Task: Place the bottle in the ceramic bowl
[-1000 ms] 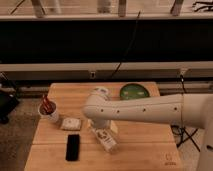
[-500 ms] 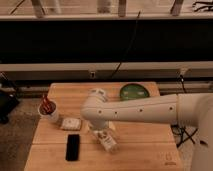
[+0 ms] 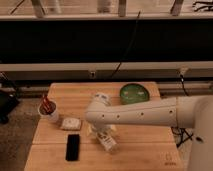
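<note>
The bottle (image 3: 108, 143), slim and whitish, lies slanted on the wooden table (image 3: 145, 145) near the front middle. My gripper (image 3: 102, 134) hangs straight down from the white arm (image 3: 140, 114) and sits right over the bottle's upper end, partly hiding it. The ceramic bowl (image 3: 135, 93), round and glossy green, stands at the back right of the table, well apart from the bottle and gripper.
A white cup with red sticks (image 3: 50, 112) stands at the left edge. A small whitish packet (image 3: 71, 123) lies next to it. A black phone (image 3: 73, 147) lies at the front left. A dark wall with rails and a cable runs behind the table.
The arm's elbow has sunk slightly toward the table. The gripper has come down a little toward the bottle, and the bottle stays in the same spot.
</note>
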Available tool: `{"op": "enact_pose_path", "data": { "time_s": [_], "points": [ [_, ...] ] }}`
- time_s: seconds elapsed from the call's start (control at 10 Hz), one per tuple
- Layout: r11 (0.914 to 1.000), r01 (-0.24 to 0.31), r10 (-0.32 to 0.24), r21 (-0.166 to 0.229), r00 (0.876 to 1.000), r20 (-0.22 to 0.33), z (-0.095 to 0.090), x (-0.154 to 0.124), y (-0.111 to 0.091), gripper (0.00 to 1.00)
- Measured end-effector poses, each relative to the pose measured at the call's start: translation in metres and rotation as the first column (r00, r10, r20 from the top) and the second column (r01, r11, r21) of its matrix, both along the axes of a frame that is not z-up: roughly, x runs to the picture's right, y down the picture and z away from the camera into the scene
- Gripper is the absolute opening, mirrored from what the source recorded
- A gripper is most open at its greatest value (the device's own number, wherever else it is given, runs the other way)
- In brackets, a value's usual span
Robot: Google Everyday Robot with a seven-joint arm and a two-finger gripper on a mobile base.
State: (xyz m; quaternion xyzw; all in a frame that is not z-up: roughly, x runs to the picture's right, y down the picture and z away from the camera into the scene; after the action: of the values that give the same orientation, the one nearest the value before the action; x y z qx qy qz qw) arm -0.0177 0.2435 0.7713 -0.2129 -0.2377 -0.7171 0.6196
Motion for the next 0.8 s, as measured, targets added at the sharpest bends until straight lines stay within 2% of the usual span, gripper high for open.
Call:
{"op": "enact_pose_path", "data": {
  "time_s": [0.4, 0.5, 0.7, 0.8],
  "points": [
    [0.9997, -0.019, 0.02, 0.018, 0.999, -0.027, 0.011, 0.013, 0.012, 0.78],
    [0.9994, -0.022, 0.023, 0.027, 0.999, -0.033, 0.012, 0.015, 0.012, 0.71],
    [0.9987, -0.029, 0.031, 0.041, 0.999, -0.04, 0.014, 0.017, 0.012, 0.49],
    [0.9986, -0.031, 0.033, 0.044, 0.998, -0.045, 0.014, 0.02, 0.013, 0.41]
  ]
}}
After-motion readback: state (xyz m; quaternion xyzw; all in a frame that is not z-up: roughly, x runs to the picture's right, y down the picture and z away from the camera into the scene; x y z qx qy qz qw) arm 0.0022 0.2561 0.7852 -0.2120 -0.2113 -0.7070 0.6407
